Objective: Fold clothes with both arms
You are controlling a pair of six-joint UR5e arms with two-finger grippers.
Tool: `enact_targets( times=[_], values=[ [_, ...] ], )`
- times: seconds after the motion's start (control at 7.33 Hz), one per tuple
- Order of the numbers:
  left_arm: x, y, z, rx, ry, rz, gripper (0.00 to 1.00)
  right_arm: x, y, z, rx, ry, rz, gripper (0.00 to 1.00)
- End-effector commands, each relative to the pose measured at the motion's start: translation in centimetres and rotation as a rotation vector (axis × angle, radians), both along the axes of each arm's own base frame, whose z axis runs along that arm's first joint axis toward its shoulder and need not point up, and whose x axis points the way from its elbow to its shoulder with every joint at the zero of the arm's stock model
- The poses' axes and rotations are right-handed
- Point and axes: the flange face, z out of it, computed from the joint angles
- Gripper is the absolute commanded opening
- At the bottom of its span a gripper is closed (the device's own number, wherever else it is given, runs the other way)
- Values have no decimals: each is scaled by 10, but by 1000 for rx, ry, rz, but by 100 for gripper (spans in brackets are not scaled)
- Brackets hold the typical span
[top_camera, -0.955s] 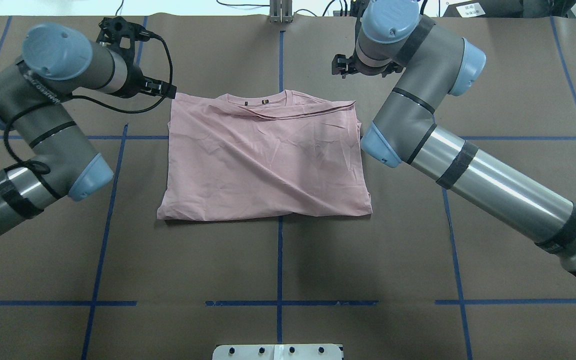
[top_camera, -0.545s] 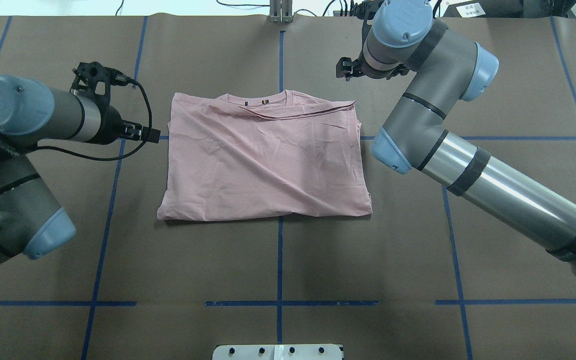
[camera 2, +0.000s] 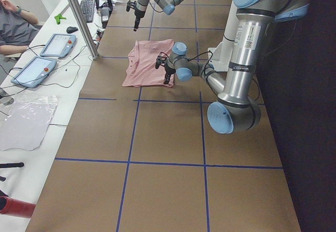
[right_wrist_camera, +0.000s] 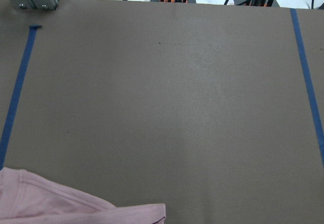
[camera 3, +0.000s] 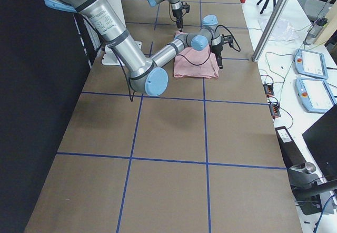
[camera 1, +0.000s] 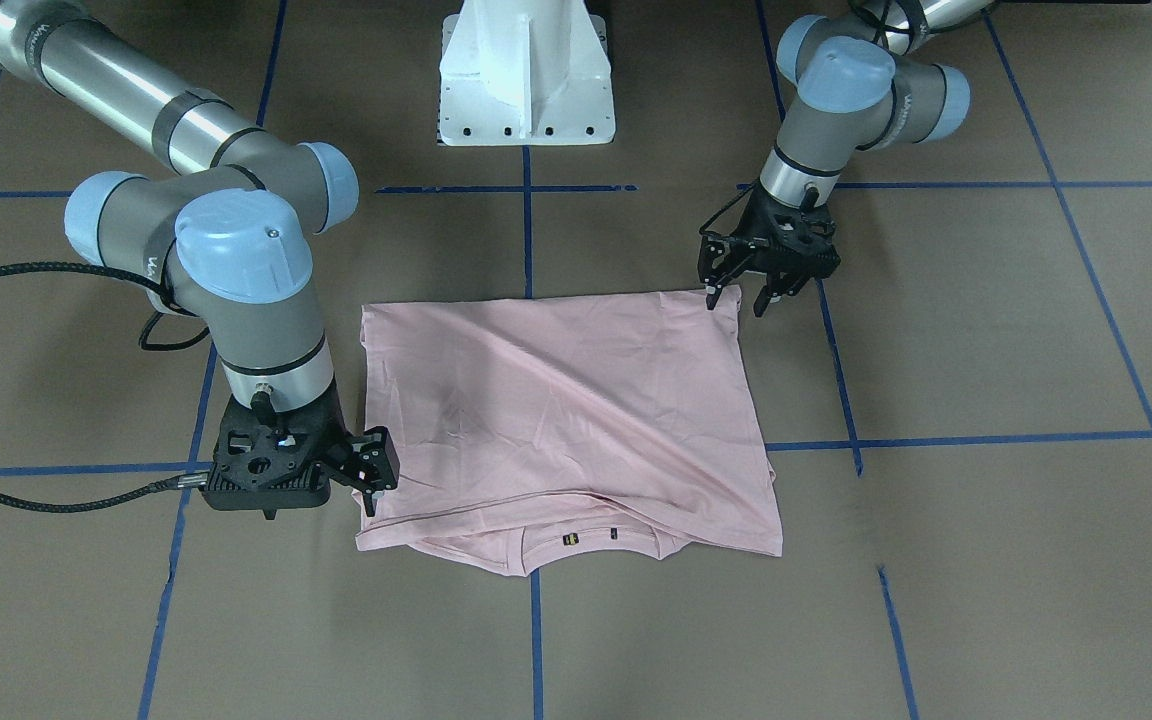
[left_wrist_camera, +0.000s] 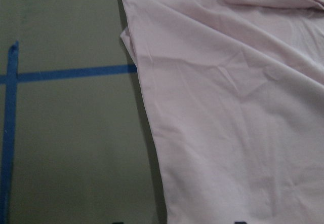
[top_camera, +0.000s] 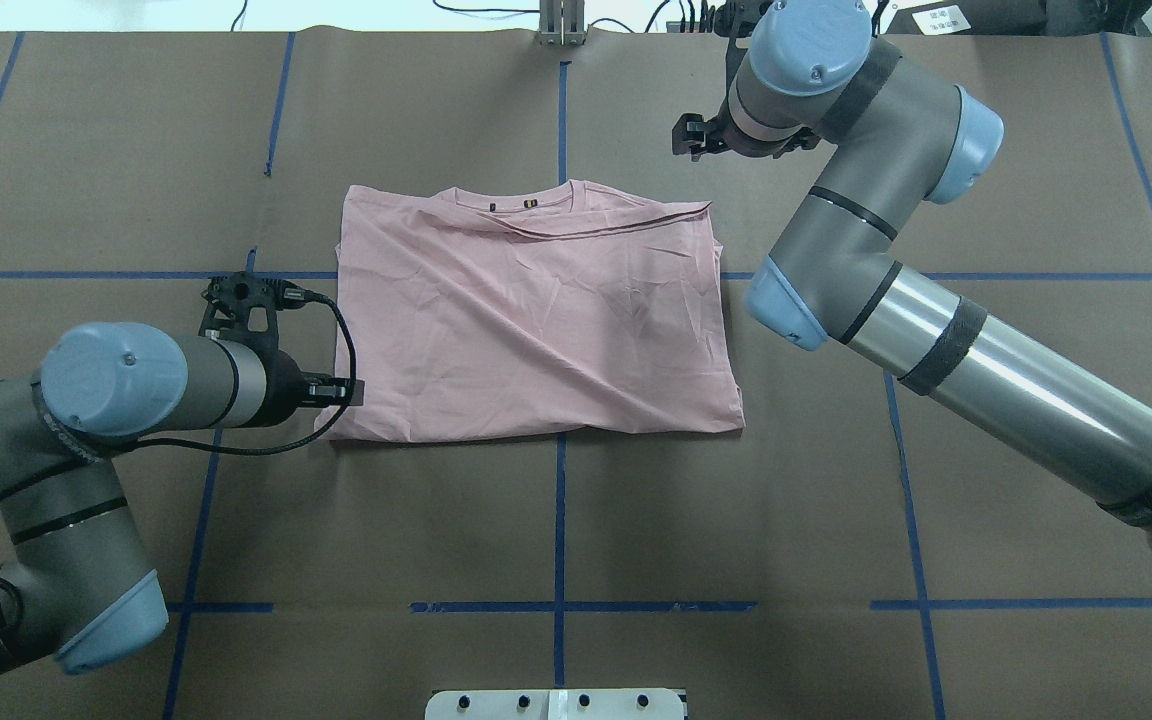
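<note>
A pale pink T-shirt [top_camera: 536,320], folded into a rough rectangle, lies flat at the middle of the brown tabletop [top_camera: 556,520], collar edge on the side away from the robot. The left arm [top_camera: 116,380] is bent sharply at the elbow, its wrist turned toward the shirt. The left hand [camera 1: 736,303] points down at the shirt's near left corner, fingers spread wide. The right arm [top_camera: 1016,400] stretches long across the tabletop and bends back at the wrist. The right hand [camera 1: 373,490] hangs over the far right corner by the collar; its fingers are spread wide.
</note>
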Motion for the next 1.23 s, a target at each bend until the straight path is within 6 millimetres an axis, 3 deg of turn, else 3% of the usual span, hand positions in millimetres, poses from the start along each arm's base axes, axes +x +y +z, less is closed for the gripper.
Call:
enact_targets(
  times=[0.0,0.14,0.27,0.55,0.82,1.09],
  values=[
    [12,9,4,-16,-5,0,67,0,0,-1,1,-1,0,100],
    [12,9,5,-16,-7,1,67,0,0,0,-1,0,0,100],
    [12,9,5,-17,-8,-1,55,0,0,3,-3,2,0,100],
    [17,15,7,-18,-11,13,0,1,0,4,-4,3,0,100],
    [12,17,6,-4,-13,18,0,1,1,5,-4,3,0,100],
    [-17,24,38,95,-98,100,0,1,1,7,-5,6,1,100]
  ],
)
